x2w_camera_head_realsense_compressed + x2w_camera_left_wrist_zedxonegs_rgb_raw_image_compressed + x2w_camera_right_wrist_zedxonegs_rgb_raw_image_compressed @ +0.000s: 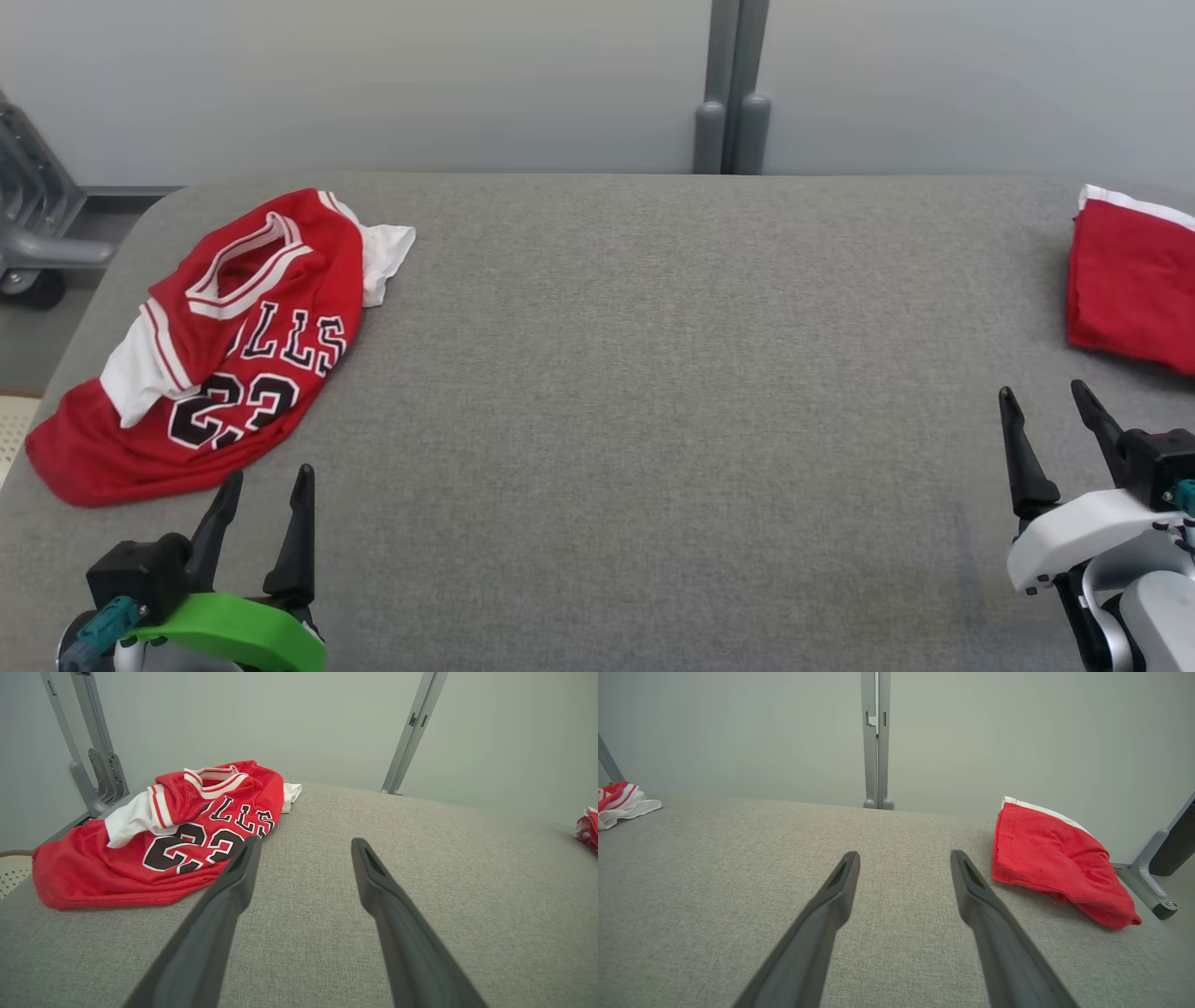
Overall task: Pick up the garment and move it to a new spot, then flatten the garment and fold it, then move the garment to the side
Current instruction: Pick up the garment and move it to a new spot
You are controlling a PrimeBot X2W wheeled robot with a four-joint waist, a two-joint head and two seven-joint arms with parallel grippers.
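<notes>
The left hand (269, 472), mounted on a green wrist band, hovers low over the near left of the counter (653, 392) with its two long dark fingers spread wide and nothing between them. Its fingertips point at the near hem of a crumpled red jersey (233, 345) and sit just short of the cloth without touching it. In the left wrist view the left hand (306, 840) frames bare grey fabric, and the jersey (187, 858) lies just off to the left of its left finger. The right hand (1042, 388), on a white wrist, is equally wide open and empty at the near right of the counter, well apart from the jersey. The jersey is the garment to be handled. It lies bunched at the counter's far left, with its neckline turned up, its white sleeves showing at either side, and black lettering and the number 23 showing. It is heaped, not flat, so it seems nothing has been started, and the open left hand looks poised to take its near edge. A folded red garment (1130, 280) rests at the far right edge, probably set aside there to keep the broad middle free for spreading and folding. A grey post (731, 93) stands behind the counter against a pale wall.
</notes>
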